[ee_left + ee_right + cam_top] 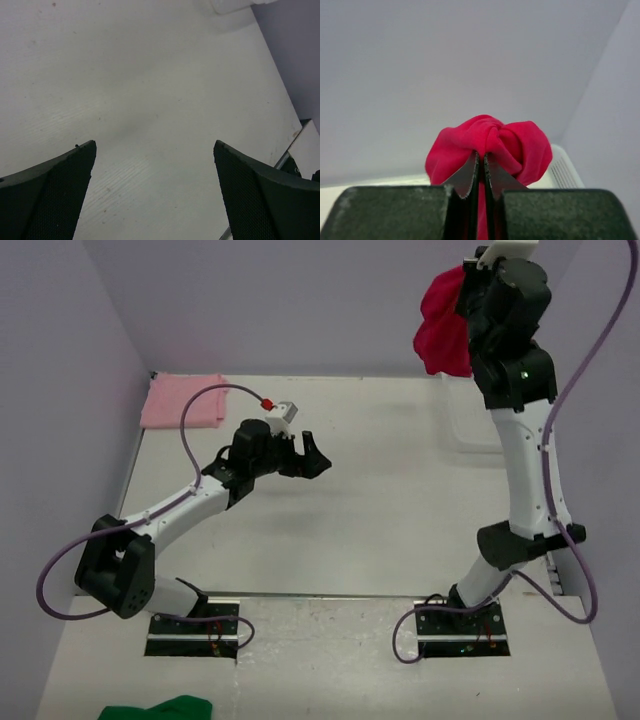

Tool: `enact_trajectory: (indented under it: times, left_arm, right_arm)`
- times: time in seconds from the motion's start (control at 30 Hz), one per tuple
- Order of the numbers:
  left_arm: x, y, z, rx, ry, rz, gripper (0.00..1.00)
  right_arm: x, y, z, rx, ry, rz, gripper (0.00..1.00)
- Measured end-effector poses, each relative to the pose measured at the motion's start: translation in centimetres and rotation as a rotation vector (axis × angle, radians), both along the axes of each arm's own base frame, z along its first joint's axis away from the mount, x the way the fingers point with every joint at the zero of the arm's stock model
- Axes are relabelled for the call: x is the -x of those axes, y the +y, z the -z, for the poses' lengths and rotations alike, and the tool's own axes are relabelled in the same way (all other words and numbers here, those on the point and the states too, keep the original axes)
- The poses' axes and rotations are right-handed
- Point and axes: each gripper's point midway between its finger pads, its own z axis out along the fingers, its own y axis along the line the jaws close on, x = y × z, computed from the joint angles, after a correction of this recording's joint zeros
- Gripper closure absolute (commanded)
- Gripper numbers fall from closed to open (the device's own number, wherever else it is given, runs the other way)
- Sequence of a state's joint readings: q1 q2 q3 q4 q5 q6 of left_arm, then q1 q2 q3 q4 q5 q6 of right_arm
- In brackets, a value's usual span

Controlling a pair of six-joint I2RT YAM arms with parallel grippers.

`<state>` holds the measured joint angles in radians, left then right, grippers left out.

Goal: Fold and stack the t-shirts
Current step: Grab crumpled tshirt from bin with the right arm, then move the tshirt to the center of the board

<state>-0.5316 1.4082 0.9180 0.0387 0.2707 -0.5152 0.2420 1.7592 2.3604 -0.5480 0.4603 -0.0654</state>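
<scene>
The crimson red t-shirt (443, 322) hangs bunched from my right gripper (466, 282), raised high at the back right. In the right wrist view the gripper (481, 156) is shut on the red cloth (512, 142), which bulges round the fingertips. The pale pink t-shirt (184, 400) lies folded in a small rectangle at the far left corner of the table. My left gripper (310, 452) is open and empty, low over the table's middle. In the left wrist view its gripper (155, 146) shows only bare table between the fingers.
A white mesh basket (478, 420) stands at the back right behind my right arm; its ribbed wall shows in the right wrist view (566, 170). A green cloth (160, 708) lies at the near left edge. Purple walls close in left, back and right.
</scene>
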Motion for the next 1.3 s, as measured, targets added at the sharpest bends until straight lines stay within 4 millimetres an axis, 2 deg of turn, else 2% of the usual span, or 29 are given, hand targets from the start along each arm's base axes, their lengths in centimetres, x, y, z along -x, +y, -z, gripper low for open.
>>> enact_trajectory:
  times: [0.03,0.1,0.2,0.33,0.43,0.5,0.57,0.7,0.8,0.83,0.87,0.97,1.07,1.2,1.3]
  left_arm:
    - [0.1,-0.3,-0.4,0.017,-0.007,0.016,0.0]
    - [0.2,-0.9,-1.3,0.048,-0.016,0.039,0.0]
    - [-0.2,-1.5,-3.3,0.085,-0.047,0.051,0.0]
    - [-0.5,-1.8,-7.1,0.155,-0.114,0.044,0.0]
    - [0.2,-1.9,-10.2,0.268,-0.154,0.061,0.0]
    - [1.0,-2.0,-12.2,0.387,-0.198,0.101,0.0]
    - [2.2,-2.1,-13.1,0.498,-0.205,0.148,0.0]
    - [4.5,-2.4,-12.8,0.636,-0.162,0.237,0.0]
    - [5.0,-2.3,-12.7,0.628,-0.157,0.251,0.0]
    - [4.8,-2.1,-12.1,0.598,-0.149,0.228,0.0]
    - [5.0,-1.7,-12.5,0.578,-0.166,0.212,0.0]
    - [4.3,0.6,-13.1,0.481,-0.207,0.054,0.02]
    - [4.3,4.2,-15.0,0.404,-0.303,-0.119,0.03]
    - [4.6,8.8,-17.6,0.326,-0.378,-0.324,0.04]
    - [4.5,10.5,-18.3,0.279,-0.389,-0.401,0.05]
  right_arm:
    - [2.6,1.6,-2.8,-0.007,-0.058,-0.052,1.0]
    - [7.4,3.3,-7.2,-0.027,-0.156,-0.128,1.0]
    - [14.0,4.0,-11.2,-0.067,-0.252,-0.217,1.0]
    - [19.7,5.4,-12.2,-0.11,-0.267,-0.353,1.0]
    - [21.8,7.5,-10.7,-0.139,-0.214,-0.478,1.0]
    - [22.5,9.1,-8.9,-0.137,-0.149,-0.544,1.0]
    - [22.5,10.5,-7.3,-0.128,-0.086,-0.584,1.0]
    - [21.9,13.2,-4.7,-0.09,0.016,-0.627,1.0]
    - [21.1,14.8,-2.7,-0.062,0.086,-0.64,1.0]
    - [21.0,15.1,-2.1,-0.056,0.108,-0.643,1.0]
    - [20.8,15.5,-1.5,-0.05,0.125,-0.644,1.0]
    - [20.6,16.8,0.2,-0.038,0.173,-0.657,1.0]
    - [20.7,19.1,2.1,-0.011,0.224,-0.69,1.0]
    - [20.4,23.9,4.5,0.036,0.288,-0.755,1.0]
    - [19.7,26.7,6.9,0.073,0.341,-0.772,1.0]
